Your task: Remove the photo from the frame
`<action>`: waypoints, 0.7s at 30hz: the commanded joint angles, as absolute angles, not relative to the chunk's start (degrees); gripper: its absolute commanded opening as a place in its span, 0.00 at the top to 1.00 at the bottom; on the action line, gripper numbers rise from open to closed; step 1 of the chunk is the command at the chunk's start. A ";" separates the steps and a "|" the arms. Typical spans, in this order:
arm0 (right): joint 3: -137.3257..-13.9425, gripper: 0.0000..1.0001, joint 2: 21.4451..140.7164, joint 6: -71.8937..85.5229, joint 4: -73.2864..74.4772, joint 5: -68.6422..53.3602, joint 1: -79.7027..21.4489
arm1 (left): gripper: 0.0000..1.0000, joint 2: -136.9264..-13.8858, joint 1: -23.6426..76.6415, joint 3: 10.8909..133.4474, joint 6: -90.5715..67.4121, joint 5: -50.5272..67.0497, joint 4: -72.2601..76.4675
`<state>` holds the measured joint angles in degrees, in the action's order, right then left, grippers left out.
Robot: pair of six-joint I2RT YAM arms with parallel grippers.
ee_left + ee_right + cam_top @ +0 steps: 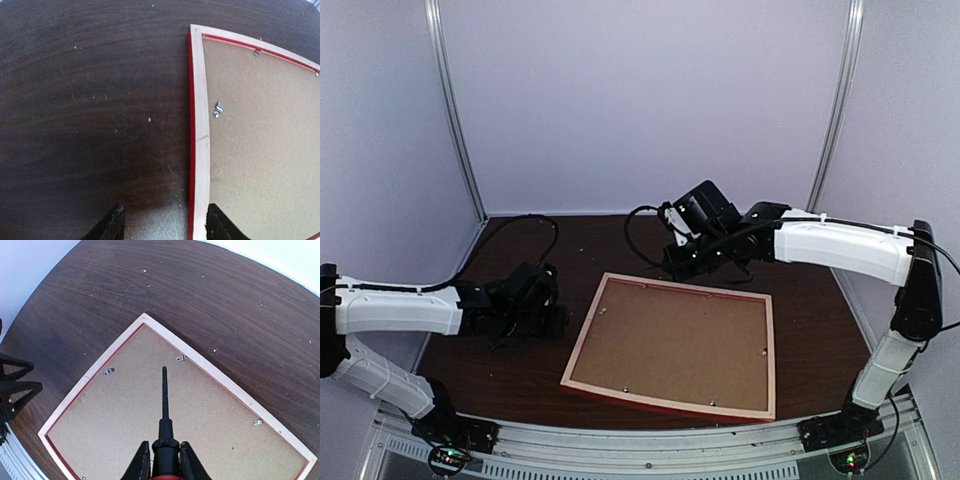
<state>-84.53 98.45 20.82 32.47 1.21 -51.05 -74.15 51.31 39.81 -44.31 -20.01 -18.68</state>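
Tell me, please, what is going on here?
The frame lies face down on the table, its brown backing still in place, held by small metal clips. The right fingers grip a slim tool whose tip hovers over the backing near a clip. The left fingers stand open by the frame's left edge, holding nothing. The photo is not visible.

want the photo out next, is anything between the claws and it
Yes: the frame lies face down, so the brown backing board covers the photo, which is hidden. Small metal tabs along the rim seem to pin the board in. The right claw holds a thin tool over it.
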 commanded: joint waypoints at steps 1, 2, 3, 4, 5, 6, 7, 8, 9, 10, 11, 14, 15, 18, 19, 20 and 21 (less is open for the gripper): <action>-80.78 1.00 92.61 19.74 34.76 6.69 -50.79 | 0.42 -76.12 46.58 45.24 -38.20 -15.65 -18.77; -79.98 1.00 91.49 19.69 34.94 7.16 -50.80 | 0.41 -77.51 45.54 46.57 -37.24 -14.62 -18.73; -79.27 1.00 90.54 19.75 35.04 7.53 -50.73 | 0.40 -79.11 44.58 48.24 -36.28 -13.77 -18.90; -78.63 1.00 89.67 19.85 35.22 7.77 -50.79 | 0.39 -80.85 43.75 49.84 -35.26 -12.88 -18.90; -77.89 1.00 88.84 20.03 35.24 7.88 -50.76 | 0.37 -82.82 42.61 51.60 -34.26 -11.62 -18.94; -77.30 1.00 88.18 20.18 35.32 7.95 -50.75 | 0.37 -85.67 41.75 53.64 -33.46 -10.48 -19.39; -76.73 1.00 87.55 20.40 35.37 7.89 -50.73 | 0.36 -87.82 40.88 55.43 -32.69 -9.06 -19.76; -76.20 1.00 87.05 20.59 35.48 7.92 -50.73 | 0.36 -90.09 40.20 57.41 -31.90 -7.86 -20.21; -75.74 1.00 86.55 20.79 35.57 7.97 -50.71 | 0.36 -92.02 39.57 59.08 -31.38 -7.22 -20.60; -75.23 1.00 86.04 20.95 35.59 8.01 -50.76 | 0.36 -94.02 38.98 60.47 -30.93 -6.59 -20.73; -74.78 1.00 85.62 21.06 35.67 8.10 -50.72 | 0.36 -95.94 38.41 61.92 -30.53 -5.99 -20.93; -73.38 1.00 84.34 21.37 35.54 8.48 -50.77 | 0.37 -101.00 37.10 65.65 -29.84 -3.69 -21.36; -72.83 1.00 83.96 21.41 35.39 8.55 -50.76 | 0.37 -102.66 36.83 66.74 -29.61 -2.93 -21.41; -72.06 1.00 83.50 21.45 35.13 8.64 -50.78 | 0.37 -107.25 36.65 69.93 -29.18 -1.72 -22.42; -71.96 1.00 83.54 21.46 35.23 8.68 -50.73 | 0.39 -108.46 36.65 70.79 -29.15 -1.35 -22.66; -71.98 1.00 83.58 21.40 35.32 8.71 -50.72 | 0.40 -109.65 36.65 71.70 -29.18 -1.00 -22.96; -71.94 1.00 83.56 21.39 35.33 8.68 -50.77 | 0.41 -110.55 36.65 72.07 -29.22 -0.69 -22.95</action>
<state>-72.47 85.23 20.99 35.44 6.94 -51.00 -107.31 36.88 68.84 -30.74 -3.81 -21.69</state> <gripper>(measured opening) 0.187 0.609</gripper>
